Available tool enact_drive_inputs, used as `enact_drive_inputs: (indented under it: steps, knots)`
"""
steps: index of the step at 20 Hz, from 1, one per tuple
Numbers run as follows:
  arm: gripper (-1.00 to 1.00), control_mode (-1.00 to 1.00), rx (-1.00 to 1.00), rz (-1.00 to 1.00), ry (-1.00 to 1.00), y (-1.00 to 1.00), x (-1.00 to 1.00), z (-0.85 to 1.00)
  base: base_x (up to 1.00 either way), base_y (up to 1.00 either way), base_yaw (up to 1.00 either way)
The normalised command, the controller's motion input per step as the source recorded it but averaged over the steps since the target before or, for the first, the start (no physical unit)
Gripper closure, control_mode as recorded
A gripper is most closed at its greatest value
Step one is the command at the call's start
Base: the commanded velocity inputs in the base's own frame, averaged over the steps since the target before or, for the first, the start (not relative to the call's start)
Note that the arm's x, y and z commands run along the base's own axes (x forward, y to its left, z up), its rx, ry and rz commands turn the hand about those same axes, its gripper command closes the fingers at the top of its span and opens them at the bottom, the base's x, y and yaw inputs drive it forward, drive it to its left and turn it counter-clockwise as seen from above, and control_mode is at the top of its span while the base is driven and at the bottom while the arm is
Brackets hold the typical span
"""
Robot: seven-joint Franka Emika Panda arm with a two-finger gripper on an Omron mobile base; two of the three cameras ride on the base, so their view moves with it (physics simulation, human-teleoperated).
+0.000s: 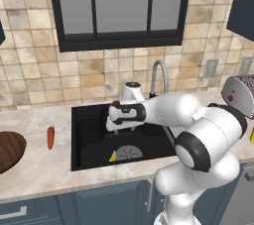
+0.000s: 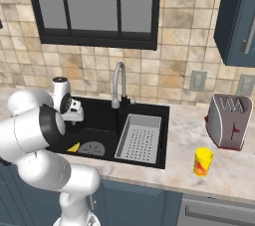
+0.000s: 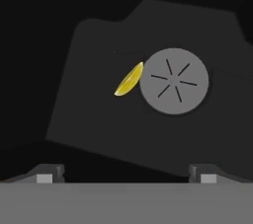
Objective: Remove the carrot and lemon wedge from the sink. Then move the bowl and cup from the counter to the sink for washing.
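One small yellow lemon wedge (image 3: 129, 80) is seen below the wide-open jaws, touching one round grey drain (image 3: 173, 81); the white arm's gripper (image 3: 126, 174) is poised above the black sink (image 1: 89, 135).

- Toaster (image 2: 229, 120) on the worktop at the right, below two wall outlets (image 2: 197, 80).
- Dark-framed window (image 2: 94, 6) in the tan tiled wall.
- Dark blue upper cabinet (image 2: 238, 16) at the right.
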Motion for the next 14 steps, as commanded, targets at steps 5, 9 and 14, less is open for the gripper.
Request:
enact_drive_inputs:
  steps: [5,9,14]
  knots:
    - [-1.00,-1.00,0.02,-0.16,-0.09,0.00,0.00,-0.16,0.00,0.00,0.00]
    - [-1.00,-1.00,0.00,-0.23,-0.04,0.00,0.00,-0.17,0.00,0.00,0.00]
    - [-1.00,-1.00,0.01,-0.27,0.00,0.00,0.02,-0.16,0.00,0.00,0.00]
